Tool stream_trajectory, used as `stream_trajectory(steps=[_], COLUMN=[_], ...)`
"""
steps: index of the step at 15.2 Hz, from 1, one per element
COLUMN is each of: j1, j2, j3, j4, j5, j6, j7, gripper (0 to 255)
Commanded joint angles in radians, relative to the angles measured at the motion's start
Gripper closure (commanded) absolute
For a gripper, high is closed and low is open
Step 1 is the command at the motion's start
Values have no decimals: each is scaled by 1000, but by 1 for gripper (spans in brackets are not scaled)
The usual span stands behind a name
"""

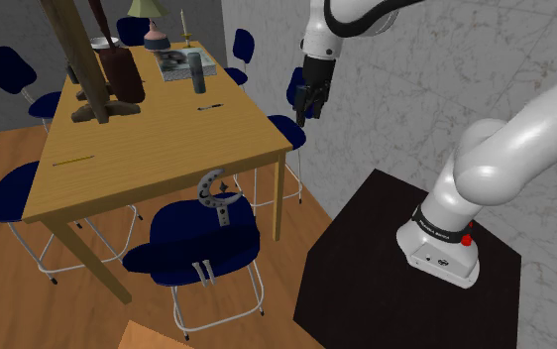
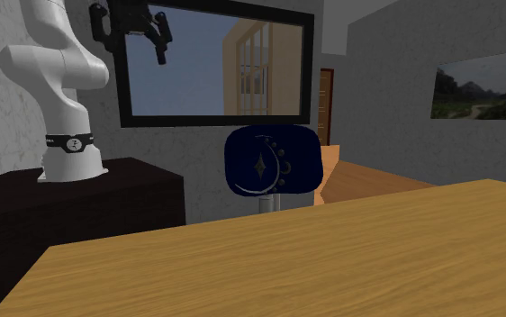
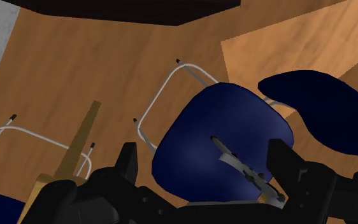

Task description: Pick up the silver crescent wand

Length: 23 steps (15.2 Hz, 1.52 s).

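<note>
The silver crescent wand (image 1: pixel 216 196) has a curved head with a small star and a short handle. It sits on the seat of a dark blue chair, right at the wooden table's near edge. In the second exterior view the wand (image 2: pixel 265 165) shows against the blue backrest. My black gripper (image 1: pixel 309 105) hangs open in the air, well above the wand and toward the shoulder view's right. In the second exterior view the gripper (image 2: pixel 134 34) is high up in front of a framed panel. The wrist view shows the wand (image 3: pixel 244 168) on the blue chair (image 3: pixel 197 146), close to one finger (image 3: pixel 279 162).
The wooden table (image 1: pixel 158 134) carries a wooden stand (image 1: pixel 98 69), a tray (image 1: pixel 179 64), a dark bottle (image 1: pixel 196 73) and a lamp (image 1: pixel 156 30). Blue chairs (image 1: pixel 14 188) ring the table. My black stand (image 1: pixel 366 288) is at the lower right. A grey wall (image 1: pixel 415 89) is behind the arm.
</note>
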Motion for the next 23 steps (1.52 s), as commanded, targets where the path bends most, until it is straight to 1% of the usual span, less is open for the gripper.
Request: stream_trajectory(steps=[1,6,12,17,21,23], j1=[18,54,93,124,150,151], j2=[72,238,443,616,753,769], j3=[17,52,92,119,135,136], j4=[17,82,200,330,453,447], j5=[23,68,102,111,105,109], j6=[67,193,314,385,423,445], j7=[3,6,12,23,38,31], gripper=[0,0,0,0,0,0])
